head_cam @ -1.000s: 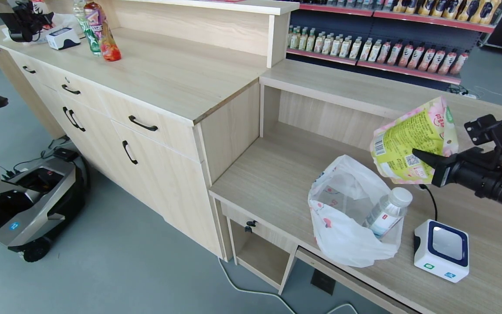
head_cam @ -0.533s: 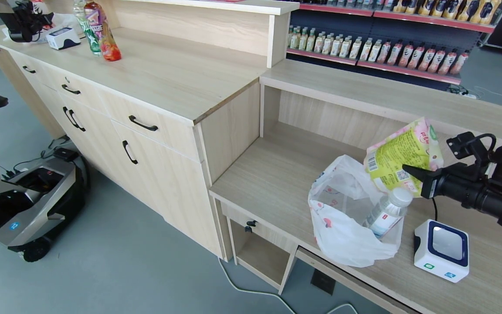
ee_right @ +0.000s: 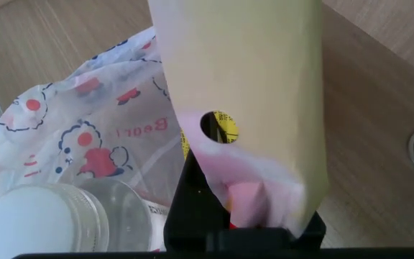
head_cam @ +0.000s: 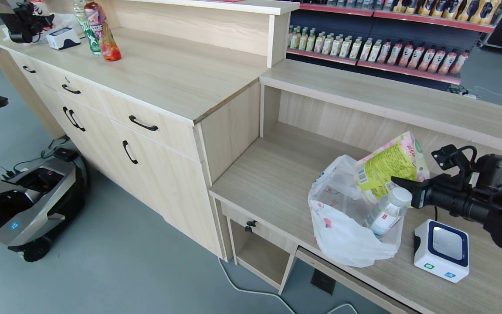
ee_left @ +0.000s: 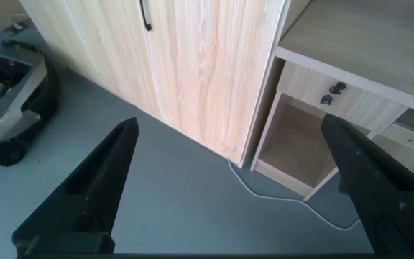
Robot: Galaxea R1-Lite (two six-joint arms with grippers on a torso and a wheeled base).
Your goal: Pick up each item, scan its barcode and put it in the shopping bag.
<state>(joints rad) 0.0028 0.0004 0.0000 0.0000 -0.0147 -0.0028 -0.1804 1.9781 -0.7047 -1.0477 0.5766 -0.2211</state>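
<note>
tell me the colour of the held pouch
The pouch is yellow-green with pink edges, best in head view.

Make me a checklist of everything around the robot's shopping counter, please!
Surface: low wooden counter, flat and dry.
Job's things: white bag open, with a bottle leaning inside; a green and pink pouch held tilted at the bag's mouth; scanner beside the bag.
Clutter: two bottles on the higher counter.
Grippers: right gripper, jaws shut on the pouch; left gripper, jaws open over the floor.
Cables: black cable behind the scanner; white cable on the floor.
Surroundings: shelves of drinks behind the counter.
</note>
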